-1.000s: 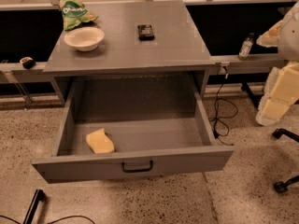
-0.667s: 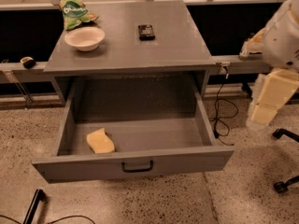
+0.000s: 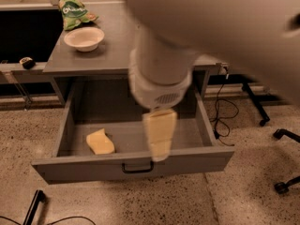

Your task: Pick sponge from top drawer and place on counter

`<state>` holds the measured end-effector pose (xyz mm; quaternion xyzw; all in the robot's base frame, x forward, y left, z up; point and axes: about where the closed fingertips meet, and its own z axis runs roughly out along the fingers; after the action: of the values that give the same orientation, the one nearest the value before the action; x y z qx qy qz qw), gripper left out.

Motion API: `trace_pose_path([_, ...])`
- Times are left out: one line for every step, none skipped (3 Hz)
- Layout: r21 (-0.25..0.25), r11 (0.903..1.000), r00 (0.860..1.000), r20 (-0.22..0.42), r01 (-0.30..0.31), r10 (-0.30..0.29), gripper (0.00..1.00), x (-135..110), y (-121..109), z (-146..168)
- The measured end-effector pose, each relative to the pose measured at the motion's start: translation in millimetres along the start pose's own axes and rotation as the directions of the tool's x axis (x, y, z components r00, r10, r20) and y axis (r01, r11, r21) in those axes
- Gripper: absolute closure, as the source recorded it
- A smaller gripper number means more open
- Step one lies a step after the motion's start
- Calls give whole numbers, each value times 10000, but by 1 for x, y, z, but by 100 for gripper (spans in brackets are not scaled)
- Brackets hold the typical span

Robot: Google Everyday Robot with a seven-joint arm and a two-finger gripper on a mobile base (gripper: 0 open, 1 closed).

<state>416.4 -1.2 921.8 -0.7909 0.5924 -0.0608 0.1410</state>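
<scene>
The pale yellow sponge (image 3: 100,142) lies in the front left of the open top drawer (image 3: 75,168), which is pulled out from the grey cabinet. The counter (image 3: 110,50) is the cabinet's flat grey top. My arm sweeps across the upper right of the view, and my gripper (image 3: 159,139) hangs down over the middle of the drawer, to the right of the sponge and apart from it. Its cream-yellow fingers (image 3: 158,128) point down over the drawer's front edge. The arm hides the right part of the counter.
A white bowl (image 3: 84,38) and a green snack bag (image 3: 75,13) sit at the counter's back left. A black cable (image 3: 224,114) hangs to the right of the drawer. Chair legs with casters (image 3: 281,135) stand on the speckled floor at the right.
My arm has swung from the right edge of the view leftward to the centre, so the gripper now hangs over the open drawer. The sponge has not moved in the drawer.
</scene>
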Motion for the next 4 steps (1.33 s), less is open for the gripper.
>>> trace_pose_path([-1269, 9776, 9854, 481, 1681, -1632, 0, -55, 25, 73])
trace_pose_path([-1338, 9770, 9859, 440, 1658, -1613, 0, -53, 28, 75])
trace_pose_path([-1495, 9729, 9776, 1425, 1762, -1552, 0, -53, 8, 92])
trace_pose_path([-1547, 9691, 9483, 2835, 1920, -1426, 0, -41, -30, 144])
